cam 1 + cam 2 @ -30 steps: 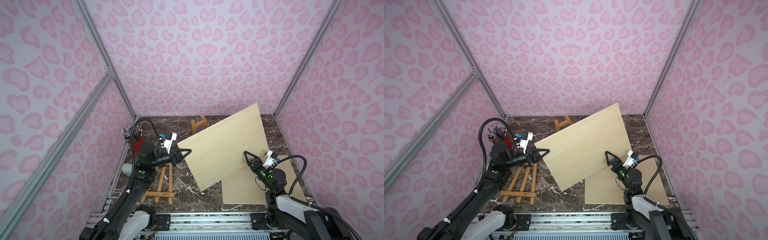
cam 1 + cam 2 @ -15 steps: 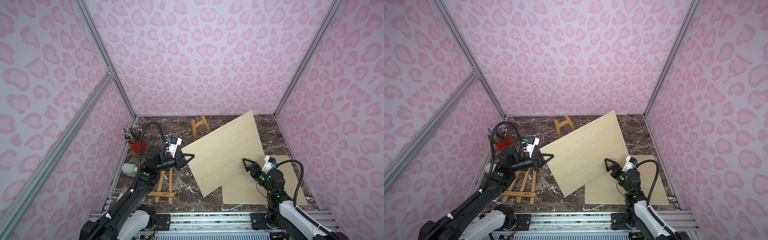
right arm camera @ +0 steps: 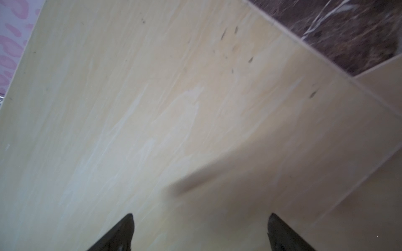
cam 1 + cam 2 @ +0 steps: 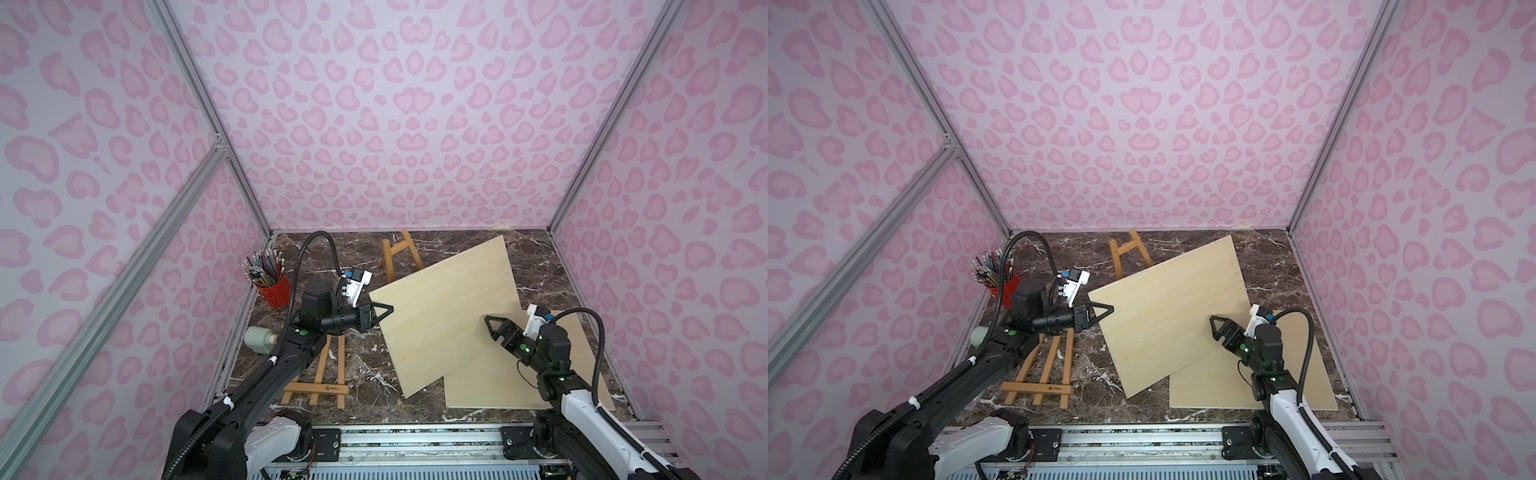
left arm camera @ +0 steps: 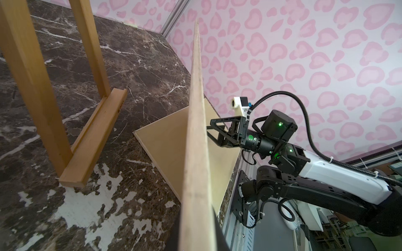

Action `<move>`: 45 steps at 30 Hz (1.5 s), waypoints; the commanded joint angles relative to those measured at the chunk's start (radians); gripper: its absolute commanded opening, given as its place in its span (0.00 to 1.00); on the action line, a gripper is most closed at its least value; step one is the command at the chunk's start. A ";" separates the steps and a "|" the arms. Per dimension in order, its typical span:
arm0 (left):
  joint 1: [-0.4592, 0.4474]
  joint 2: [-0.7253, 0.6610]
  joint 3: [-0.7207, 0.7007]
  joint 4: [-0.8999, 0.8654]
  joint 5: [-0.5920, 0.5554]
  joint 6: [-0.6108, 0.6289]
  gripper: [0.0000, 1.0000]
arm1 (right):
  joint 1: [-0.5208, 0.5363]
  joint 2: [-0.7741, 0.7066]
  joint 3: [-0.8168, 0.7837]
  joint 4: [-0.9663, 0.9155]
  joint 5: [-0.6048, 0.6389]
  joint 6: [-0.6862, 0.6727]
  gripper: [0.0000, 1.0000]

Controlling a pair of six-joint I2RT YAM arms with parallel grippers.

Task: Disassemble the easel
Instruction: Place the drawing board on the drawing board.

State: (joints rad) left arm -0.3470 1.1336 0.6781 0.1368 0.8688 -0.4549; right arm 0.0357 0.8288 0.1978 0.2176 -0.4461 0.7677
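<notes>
Overall, a dark marble desk (image 4: 361, 374) enclosed by pink-patterned walls carries the parts. Largest is the raised board (image 4: 449, 316), a thin, pale plywood rectangle with faint grain, held tilted over the middle of the desk. Its near right part overlaps the flat board (image 4: 490, 390), a similar panel lying at the desk's near right. The left pincer (image 4: 386, 311) is pressed together on the raised board's left corner; in the left wrist view the panel runs edge-on from it. The right pincer (image 4: 490, 322) stands spread at the raised board's upper face, and contact cannot be told. The lying easel (image 4: 316, 388), honey-coloured wood with slim rails joined by a bottom ledge, rests flat at near left, partly under the left arm. The standing easel (image 4: 395, 253), of the same wood, rises at the back, its foot hidden behind the raised board. A red pencil cup (image 4: 274, 289) and a pale green bottle (image 4: 257, 338) sit along the desk's left edge.
</notes>
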 commanded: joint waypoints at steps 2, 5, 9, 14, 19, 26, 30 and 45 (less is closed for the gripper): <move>-0.001 0.060 0.075 -0.064 0.035 0.096 0.02 | -0.093 0.117 0.125 -0.135 -0.053 -0.201 0.97; -0.001 0.089 0.092 -0.077 0.028 0.131 0.02 | -0.155 0.223 0.221 -0.143 -0.058 -0.276 0.97; -0.002 0.124 0.124 -0.086 0.028 0.147 0.02 | -0.235 0.328 0.315 -0.079 -0.053 -0.309 0.97; -0.002 0.175 0.166 -0.099 0.040 0.167 0.02 | -0.294 0.545 0.484 -0.055 -0.140 -0.375 0.97; -0.002 0.214 0.194 -0.111 0.050 0.179 0.02 | -0.302 0.723 0.633 -0.081 -0.295 -0.453 0.97; -0.002 0.251 0.219 -0.126 0.065 0.198 0.02 | -0.303 0.807 0.700 -0.104 -0.439 -0.541 0.97; -0.002 0.263 0.236 -0.170 0.072 0.213 0.02 | -0.299 0.828 0.704 -0.138 -0.487 -0.580 0.96; -0.002 0.335 0.312 -0.246 0.141 0.229 0.02 | -0.198 0.594 0.525 -0.345 -0.471 -0.593 0.95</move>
State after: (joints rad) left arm -0.3405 1.4578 0.9707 -0.1810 1.0096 -0.2825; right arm -0.1944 1.4509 0.7650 0.0654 -0.6479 0.1360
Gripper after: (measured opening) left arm 0.117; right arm 0.951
